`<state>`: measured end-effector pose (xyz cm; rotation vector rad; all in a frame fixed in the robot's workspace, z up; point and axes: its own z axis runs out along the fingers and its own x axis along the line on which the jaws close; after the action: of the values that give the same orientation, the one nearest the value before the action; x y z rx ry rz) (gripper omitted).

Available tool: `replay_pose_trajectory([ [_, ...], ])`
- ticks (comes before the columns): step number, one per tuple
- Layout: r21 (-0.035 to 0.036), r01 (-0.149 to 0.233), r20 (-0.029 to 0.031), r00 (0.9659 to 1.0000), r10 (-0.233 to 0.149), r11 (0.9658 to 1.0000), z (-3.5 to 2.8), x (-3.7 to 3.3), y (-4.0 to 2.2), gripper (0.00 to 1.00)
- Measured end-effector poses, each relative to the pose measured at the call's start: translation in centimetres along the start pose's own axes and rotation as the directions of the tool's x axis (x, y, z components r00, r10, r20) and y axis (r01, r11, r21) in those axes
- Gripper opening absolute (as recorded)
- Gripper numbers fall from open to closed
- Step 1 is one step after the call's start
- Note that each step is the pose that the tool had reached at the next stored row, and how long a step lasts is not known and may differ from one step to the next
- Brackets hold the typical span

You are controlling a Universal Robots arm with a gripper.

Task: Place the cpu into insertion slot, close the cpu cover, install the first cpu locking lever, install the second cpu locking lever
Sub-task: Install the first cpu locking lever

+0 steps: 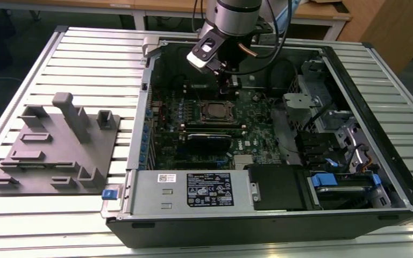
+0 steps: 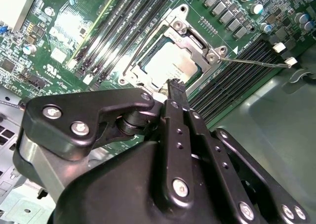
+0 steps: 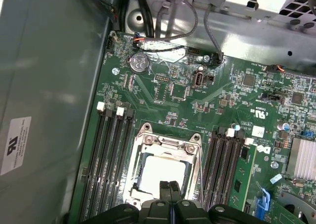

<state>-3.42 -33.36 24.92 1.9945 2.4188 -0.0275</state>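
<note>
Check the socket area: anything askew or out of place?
One thin locking lever angles out from the cpu cover across the memory slots instead of lying along the frame. The cpu looks seated beneath the cover.

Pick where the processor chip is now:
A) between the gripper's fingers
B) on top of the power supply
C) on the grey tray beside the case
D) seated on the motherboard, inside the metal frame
D: in the first wrist view the chip lies flat on the motherboard with the metal frame around it, and the gripper is shut on nothing.
</note>
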Motion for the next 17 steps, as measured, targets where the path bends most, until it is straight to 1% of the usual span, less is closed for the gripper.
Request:
replay_pose_trajectory([
  [17,-0.0004,0.027,0.0003,0.9996,-0.027,0.9996,0.0,0.0,0.0,0.1],
])
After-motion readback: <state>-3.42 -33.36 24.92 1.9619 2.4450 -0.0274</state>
